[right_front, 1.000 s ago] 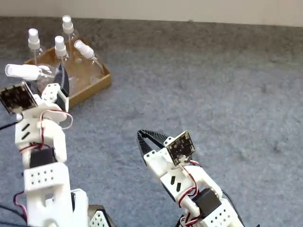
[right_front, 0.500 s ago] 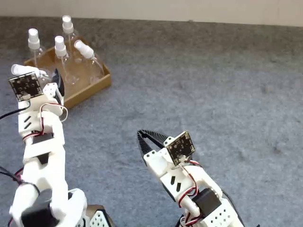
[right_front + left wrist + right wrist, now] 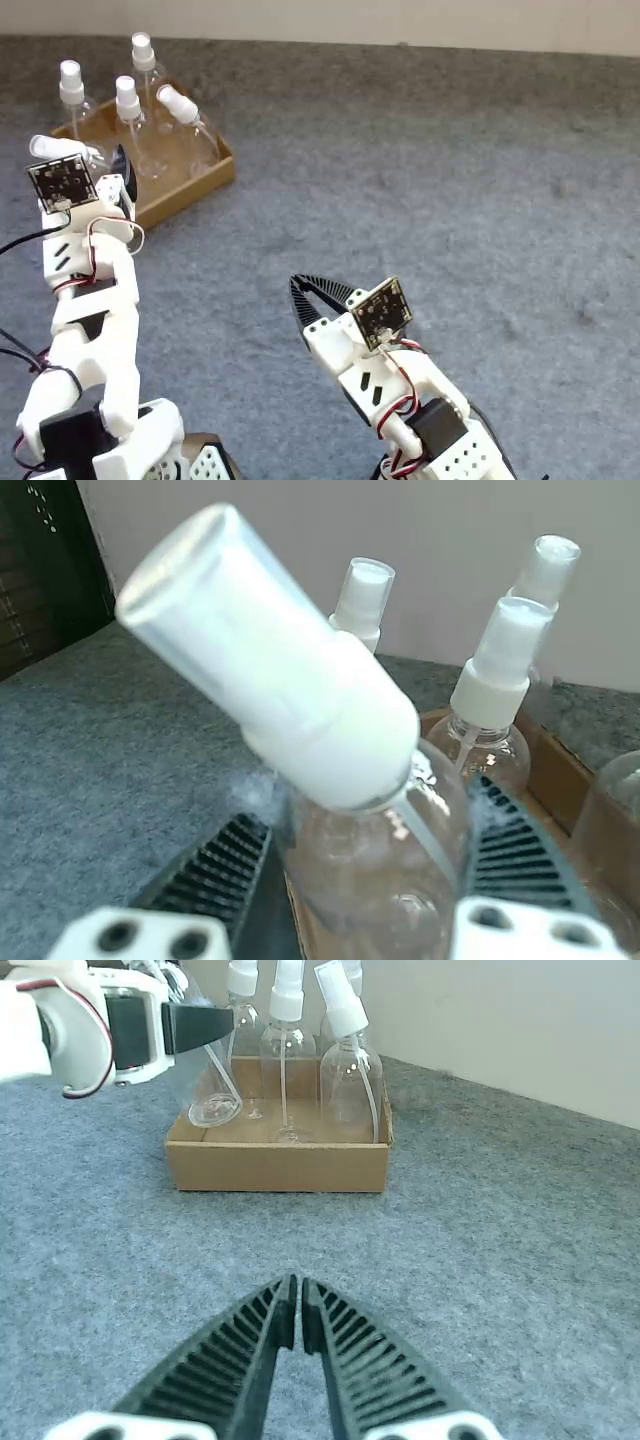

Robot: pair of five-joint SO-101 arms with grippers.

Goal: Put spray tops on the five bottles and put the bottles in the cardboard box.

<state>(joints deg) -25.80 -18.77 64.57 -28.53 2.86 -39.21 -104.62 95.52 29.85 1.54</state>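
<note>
Bottle point(image 3: 352, 878), its base cut off, tilts in the left gripper point(image 3: 370, 820).

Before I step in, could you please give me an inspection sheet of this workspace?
Surface: grey carpet.
Job's things: the cardboard box holds four bottles with spray tops on, one leaning; the fifth bottle, top on, is tilted at the box's edge.
Clutter: nothing seen.
Grippers: left gripper shut on the fifth bottle; right gripper shut, holding nothing, low over the carpet short of the box.
Cables: red and white wires loop along both arms.
Surroundings: pale wall behind the box.
</note>
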